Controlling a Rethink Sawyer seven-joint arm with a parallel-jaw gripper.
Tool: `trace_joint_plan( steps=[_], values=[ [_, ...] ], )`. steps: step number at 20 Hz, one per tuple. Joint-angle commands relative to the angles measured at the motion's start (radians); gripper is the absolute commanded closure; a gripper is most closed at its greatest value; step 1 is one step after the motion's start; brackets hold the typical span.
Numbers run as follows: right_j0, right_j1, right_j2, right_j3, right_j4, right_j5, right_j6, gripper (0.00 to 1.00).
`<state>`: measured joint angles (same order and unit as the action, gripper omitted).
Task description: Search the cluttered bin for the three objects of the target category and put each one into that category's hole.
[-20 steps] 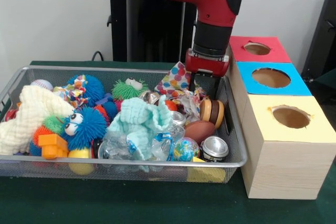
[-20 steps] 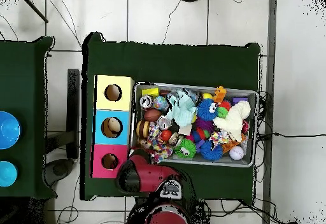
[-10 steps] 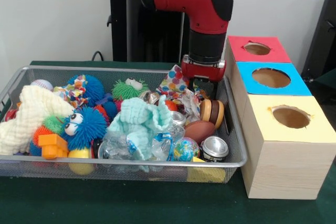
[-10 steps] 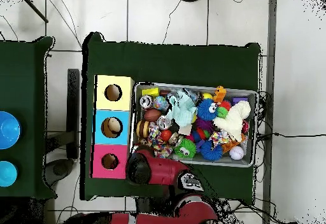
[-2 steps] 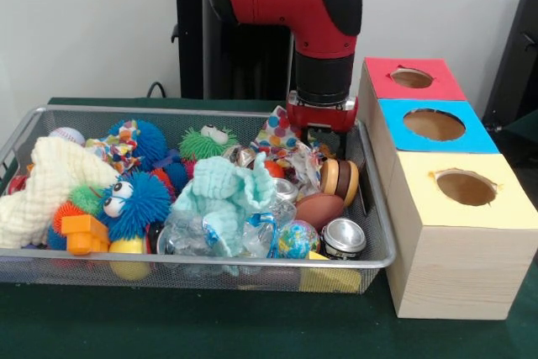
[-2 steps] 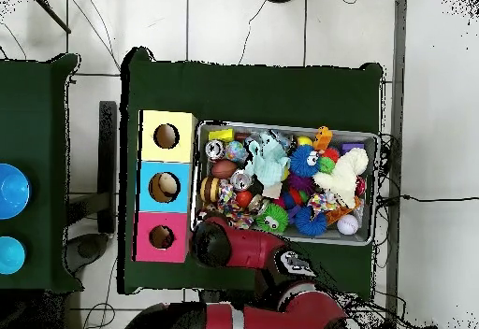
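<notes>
2 blue bowls (left table).

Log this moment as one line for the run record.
arm: over bin's far corner by boxes | gripper: cannot tell, above polka-dot cloth | wire bin: cluttered | red box, yellow box: holes show nothing | blue box: pale round object in hole

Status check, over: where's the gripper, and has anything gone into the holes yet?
Gripper low over the bin's back corner beside the red box, fingers hidden. Blue box's hole shows a pale round object inside, the other two show nothing. Polka-dot cloth and toy burger crowd the spot.
</notes>
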<state>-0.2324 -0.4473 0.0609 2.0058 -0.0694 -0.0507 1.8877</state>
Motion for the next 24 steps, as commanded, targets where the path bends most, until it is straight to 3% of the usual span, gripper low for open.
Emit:
trace_joint_plan(
  steps=[1,4,5,16,24],
  values=[
    [0.021,0.143,0.109,-0.118,-0.03,0.09,0.047,0.0],
    [0.071,0.142,0.062,-0.133,-0.019,0.104,0.049,0.0],
    [0.099,0.146,0.036,-0.138,-0.014,0.107,0.051,1.0],
    [0.146,0.151,0.005,-0.163,0.0,0.163,0.053,1.0],
    [0.19,0.098,-0.054,-0.131,0.003,0.07,0.111,1.0]
  ],
)
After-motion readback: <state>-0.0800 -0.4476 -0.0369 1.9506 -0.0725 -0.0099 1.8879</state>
